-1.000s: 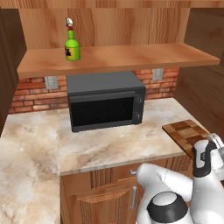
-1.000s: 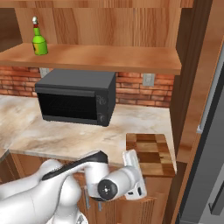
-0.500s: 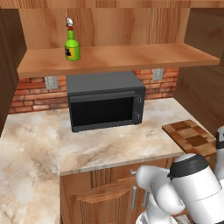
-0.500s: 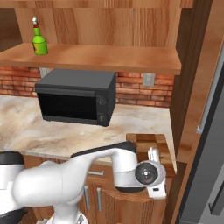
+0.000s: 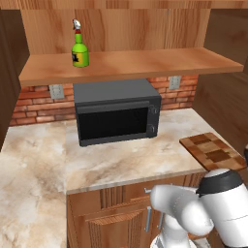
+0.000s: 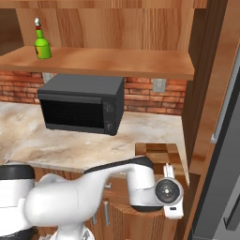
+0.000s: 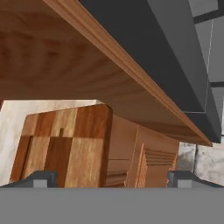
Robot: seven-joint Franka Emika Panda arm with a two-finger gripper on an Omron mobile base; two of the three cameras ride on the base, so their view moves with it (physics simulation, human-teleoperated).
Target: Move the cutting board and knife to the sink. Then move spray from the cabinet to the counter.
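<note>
I was in a kitchen with a red brick wall, and a marbled stone desk (image 5: 121,164) ran under a wooden shelf (image 5: 145,63). The cutting board (image 7: 61,144) lay flat at the far right end of the desk, near its front edge. My end effector (image 7: 111,177) was low, at the desk's front right corner, looking at the board from just in front of it. Its two fingers were spread wide and held nothing. From there the board lay ahead and a bit to one side, with its near corner closest to me and its long side running away toward the wall. I only had one arm, so that arm had to take it. A tall wooden side panel (image 6: 206,93) stood right next to the board, so I thought there was little room on that side. The black microwave (image 5: 116,114) sat well apart from the board. I could not see the knife. The green spray (image 5: 80,48) stood upright on the shelf, far off to the other side.
</note>
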